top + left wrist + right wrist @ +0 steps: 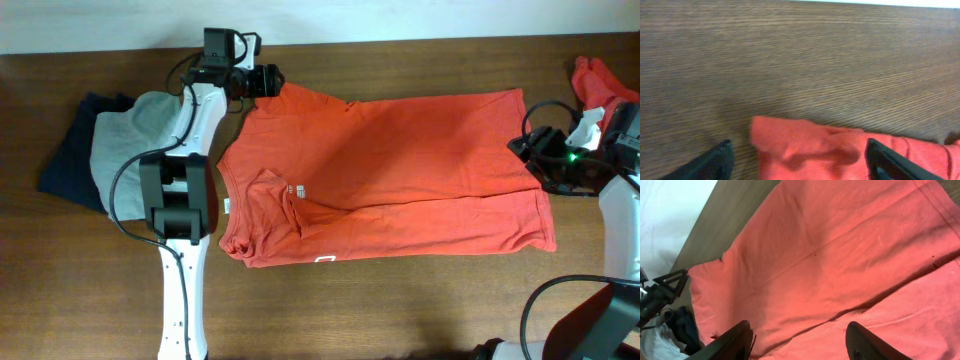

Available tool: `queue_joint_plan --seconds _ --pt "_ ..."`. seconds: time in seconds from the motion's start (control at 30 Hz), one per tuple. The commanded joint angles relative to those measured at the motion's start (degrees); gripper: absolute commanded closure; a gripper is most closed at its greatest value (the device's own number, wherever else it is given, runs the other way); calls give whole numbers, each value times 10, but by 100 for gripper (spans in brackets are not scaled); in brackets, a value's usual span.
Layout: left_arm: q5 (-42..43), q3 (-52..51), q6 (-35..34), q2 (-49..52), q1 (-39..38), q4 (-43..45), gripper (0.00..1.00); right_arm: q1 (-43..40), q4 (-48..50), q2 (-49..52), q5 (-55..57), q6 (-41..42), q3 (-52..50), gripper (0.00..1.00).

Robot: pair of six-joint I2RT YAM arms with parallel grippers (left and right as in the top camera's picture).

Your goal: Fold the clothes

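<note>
Dark wooden table [400, 310]. At its left, a grey and navy pile [95, 150] sits half hidden behind the arm. The left gripper [799, 150], fingers apart, straddles the far sleeve corner of the orange-red T-shirt [400, 170], which lies spread across the centre, creased and, I judge, barely folded. The right gripper [799, 327], fingers apart, hovers over its hem. A second T-shirt [598, 80], bunched far right, is cut off and untouched.

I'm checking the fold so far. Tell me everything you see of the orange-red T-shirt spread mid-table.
The T-shirt is orange-red heathered knit, cotton by its look, lying flat on the wooden table, neck toward the left gripper, hem toward the right gripper. Near the neck the cloth is folded and creased, with a small white mark showing. A far corner lies between the left gripper's open fingers.
</note>
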Motion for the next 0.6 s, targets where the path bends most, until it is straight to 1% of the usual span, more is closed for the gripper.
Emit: queue_joint_plan --seconds 0.0,0.07,0.13,0.17,0.23,0.27,0.37,0.4,0.47,0.57 --pt "16 16 9 12 -18 11 36 -3 -6 -6 -7 -9 7 36" --pt "31 16 10 12 -21 18 49 -3 -10 -6 -7 -9 7 36" --pt "37 16 11 12 -21 15 71 -3 -11 -6 -7 -9 7 37" --pt "37 16 11 11 -21 9 80 -3 -11 -6 -7 -9 7 37" --pt "37 20 11 9 -17 -10 92 -3 -11 -6 -7 -9 7 38" --pt "37 23 11 6 -14 -22 95 -3 -11 -6 -7 -9 7 38" --pt "38 37 11 -7 -5 -61 98 -3 -11 -6 -6 -9 7 38" --pt "50 49 14 -21 0 -89 98 -3 -10 -6 3 -8 7 38" --pt "63 58 25 -40 2 -117 99 -3 -10 -6 15 -8 7 38" --pt "65 68 33 -67 2 -166 99 -3 -7 -6 23 -8 7 38"
